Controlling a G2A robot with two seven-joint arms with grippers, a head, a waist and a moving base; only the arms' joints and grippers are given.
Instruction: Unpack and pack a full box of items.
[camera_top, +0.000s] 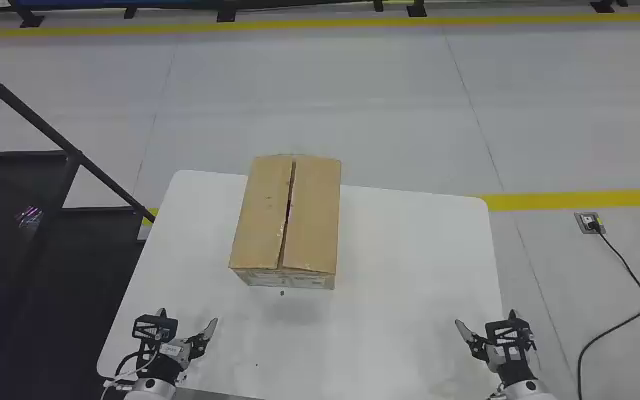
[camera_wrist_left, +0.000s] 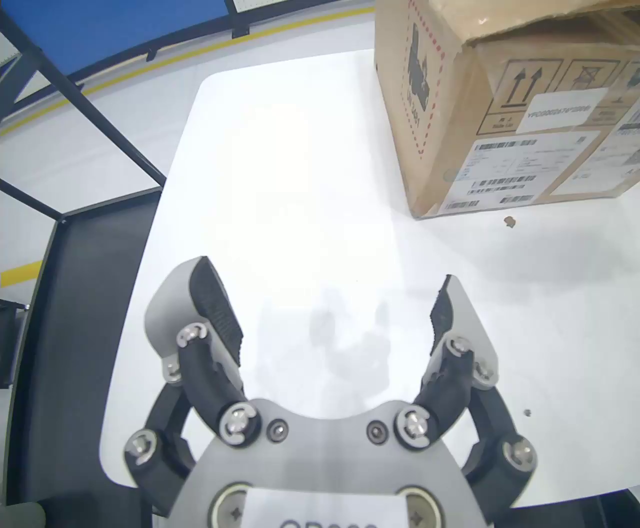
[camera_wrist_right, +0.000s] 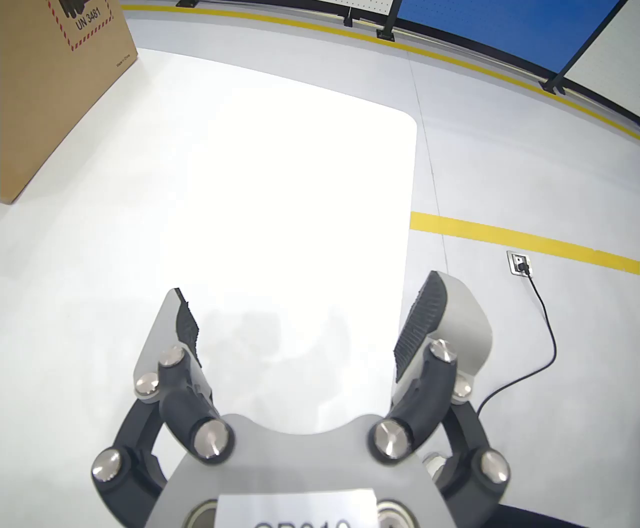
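A brown cardboard box (camera_top: 287, 220) stands in the middle of the white table (camera_top: 410, 270), its two top flaps folded down with a narrow seam between them. The left wrist view shows its labelled end face (camera_wrist_left: 505, 115), and the right wrist view catches one corner of the box (camera_wrist_right: 55, 90). My left gripper (camera_top: 180, 335) hovers open over the table's near left corner, well short of the box, with nothing between its fingers (camera_wrist_left: 325, 300). My right gripper (camera_top: 492, 338) is open and empty at the near right corner (camera_wrist_right: 305, 310).
A small brown crumb (camera_wrist_left: 509, 221) lies on the table just in front of the box. A black frame and dark surface (camera_top: 40, 250) stand left of the table. On the floor to the right, a cable runs from a socket (camera_top: 589, 222).
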